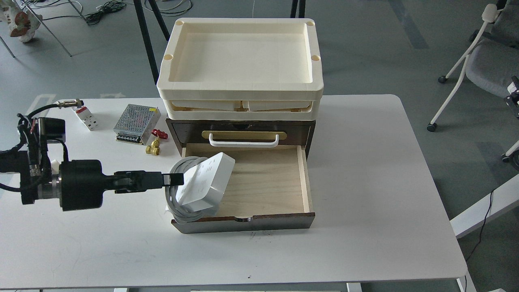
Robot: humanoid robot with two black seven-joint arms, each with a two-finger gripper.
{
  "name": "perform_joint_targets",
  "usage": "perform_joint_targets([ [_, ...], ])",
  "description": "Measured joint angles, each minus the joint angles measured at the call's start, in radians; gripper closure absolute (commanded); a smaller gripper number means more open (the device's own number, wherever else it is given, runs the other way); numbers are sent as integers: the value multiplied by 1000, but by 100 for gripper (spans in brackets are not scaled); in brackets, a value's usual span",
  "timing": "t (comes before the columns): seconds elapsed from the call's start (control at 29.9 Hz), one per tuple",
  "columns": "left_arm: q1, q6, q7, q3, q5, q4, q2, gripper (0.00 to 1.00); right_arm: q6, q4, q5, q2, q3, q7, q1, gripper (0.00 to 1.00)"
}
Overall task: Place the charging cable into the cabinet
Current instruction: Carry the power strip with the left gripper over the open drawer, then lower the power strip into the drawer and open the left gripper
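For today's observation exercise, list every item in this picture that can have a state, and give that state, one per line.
cabinet: lower drawer pulled open, upper drawer shut.
charging cable: tilted, leaning on the open drawer's left side, cord coiled around it.
left gripper: at the charging cable's edge; closed.
cream trays: stacked on the cabinet, top one empty.
red-handled brass valve: lying on the table.

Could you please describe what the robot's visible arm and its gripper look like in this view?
Only the left arm shows. It is black, with a thick rounded cylindrical wrist housing, a silver metal ring behind it, and loose black cables looping around a boxy black module near the frame edge. The left gripper is slim and black, with narrow flat fingers. No markings are legible.
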Motion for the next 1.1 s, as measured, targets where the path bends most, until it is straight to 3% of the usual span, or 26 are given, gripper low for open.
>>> perform_joint_targets([
  [0.3,43,43,0,2,-14,183,-244,100,0,-6,0,-4,1,21,-14,0],
  [0.67,76,62,0,2,21,401,-343,100,0,-2,0,-4,2,22,-15,0],
  [1.04,128,64,-1,3,26,511,-395,100,0,-5,0,-4,2,22,-24,0],
  [1.1,134,64,-1,2,27,515,-396,96,0,-6,0,-4,2,22,-26,0],
])
